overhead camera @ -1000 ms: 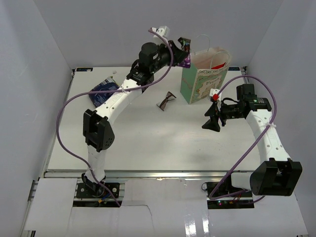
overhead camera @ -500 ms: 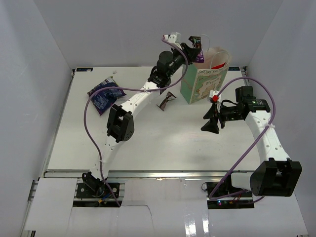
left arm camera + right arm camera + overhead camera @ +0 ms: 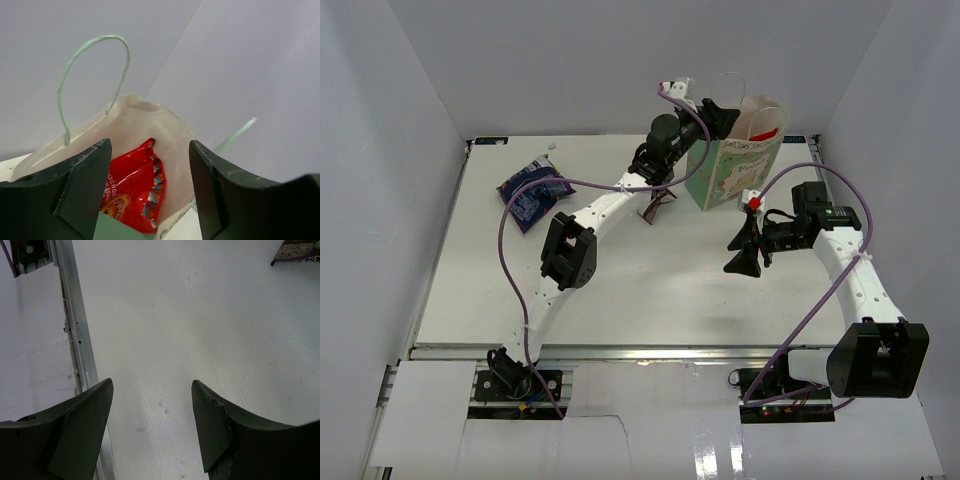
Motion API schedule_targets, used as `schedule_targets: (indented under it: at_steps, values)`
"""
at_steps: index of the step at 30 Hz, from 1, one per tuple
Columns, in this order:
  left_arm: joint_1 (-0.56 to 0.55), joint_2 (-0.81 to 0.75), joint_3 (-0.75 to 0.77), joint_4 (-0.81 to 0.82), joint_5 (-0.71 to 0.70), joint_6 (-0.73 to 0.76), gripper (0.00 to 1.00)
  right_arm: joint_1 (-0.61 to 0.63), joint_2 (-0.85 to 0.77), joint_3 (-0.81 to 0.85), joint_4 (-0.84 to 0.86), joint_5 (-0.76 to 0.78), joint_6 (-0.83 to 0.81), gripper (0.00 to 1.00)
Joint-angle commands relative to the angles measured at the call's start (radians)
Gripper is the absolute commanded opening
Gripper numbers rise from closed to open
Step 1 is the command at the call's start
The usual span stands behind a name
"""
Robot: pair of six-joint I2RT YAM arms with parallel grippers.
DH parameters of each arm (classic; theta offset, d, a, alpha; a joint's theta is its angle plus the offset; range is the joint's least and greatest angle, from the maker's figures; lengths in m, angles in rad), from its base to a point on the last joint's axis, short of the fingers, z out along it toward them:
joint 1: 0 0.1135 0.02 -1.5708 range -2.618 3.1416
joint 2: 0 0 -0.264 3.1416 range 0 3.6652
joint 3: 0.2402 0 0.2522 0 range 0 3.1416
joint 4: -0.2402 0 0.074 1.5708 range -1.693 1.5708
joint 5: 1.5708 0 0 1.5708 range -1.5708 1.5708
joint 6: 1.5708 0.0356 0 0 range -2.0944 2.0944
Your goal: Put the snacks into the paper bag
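Far left on the bench point(image 3: 620, 290) lies the crinkled dark-blue bag point(image 3: 530, 190). A brown wrapped candy point(image 3: 659, 205) sits near the paper bag point(image 3: 725, 175). Over the bag's mouth the left end effector point(image 3: 720, 113) stands apart and empty, with the red bag point(image 3: 131, 186) inside below. It should rise clear of the handles point(image 3: 90, 47) before swinging away. The right end effector point(image 3: 744, 256) hangs apart and empty.

A snack pouch point(image 3: 131, 186) sits in the paper bag point(image 3: 728, 178); crinkled packet point(image 3: 532, 190) far left

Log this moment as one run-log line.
left end effector: open, empty, over paper bag | right end effector: open, empty, over table | bagged: red bag | outside: dark-blue bag
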Motion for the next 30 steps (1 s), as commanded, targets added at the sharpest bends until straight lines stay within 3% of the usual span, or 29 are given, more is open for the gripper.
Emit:
schedule_targets:
  at_steps: [1,5,7,9,10,12,13,14,16,17,18,20,23,27,30]
  values:
    - [0.003,-0.092,-0.011,0.018,-0.011,0.011,0.74,0.011,-0.009,0.011,0.022,-0.024,0.006,0.7]
    - [0.003,-0.122,-0.004,0.015,-0.009,0.052,0.81,0.026,-0.001,0.025,0.045,-0.009,-0.017,0.7]
    - [0.006,-0.171,-0.007,-0.002,0.0,0.092,0.86,0.037,0.004,0.035,0.053,-0.012,-0.104,0.71]
    - [0.008,-0.225,-0.02,-0.066,0.024,0.204,0.88,0.062,0.025,0.06,-0.006,-0.026,-0.269,0.72]
    - [0.008,-0.304,-0.077,-0.089,0.032,0.241,0.89,0.071,0.037,0.071,-0.039,-0.024,-0.489,0.75]
    - [0.013,-0.412,-0.182,-0.157,0.054,0.331,0.91,0.105,0.085,0.106,-0.07,0.0,-0.664,0.77]
    - [0.013,-0.476,-0.254,-0.168,0.063,0.357,0.92,0.137,0.129,0.123,-0.068,0.047,-0.789,0.78]
    - [0.014,-0.615,-0.425,-0.184,0.043,0.385,0.93,0.155,0.152,0.143,-0.056,0.081,-0.824,0.79]
    - [0.017,-0.763,-0.607,-0.207,0.013,0.387,0.96,0.231,0.206,0.212,0.021,0.207,-0.832,0.8]
    - [0.02,-0.906,-0.773,-0.253,-0.053,0.369,0.96,0.258,0.261,0.233,0.062,0.262,-0.806,0.8]
    - [0.025,-0.975,-0.842,-0.299,-0.099,0.352,0.96,0.29,0.289,0.253,0.166,0.384,-0.771,0.8]
    - [0.04,-1.158,-1.006,-0.473,-0.214,0.272,0.96,0.368,0.379,0.346,0.267,0.533,-0.694,0.82]
    - [0.048,-1.34,-1.135,-0.65,-0.294,0.194,0.97,0.431,0.513,0.443,0.331,0.617,-0.631,0.82]
    - [0.049,-1.68,-1.359,-0.74,-0.375,0.037,0.97,0.479,0.689,0.618,0.409,0.752,-0.572,0.82]
    - [0.051,-1.826,-1.471,-0.809,-0.399,-0.105,0.98,0.5,0.829,0.768,0.401,0.816,-0.557,0.82]
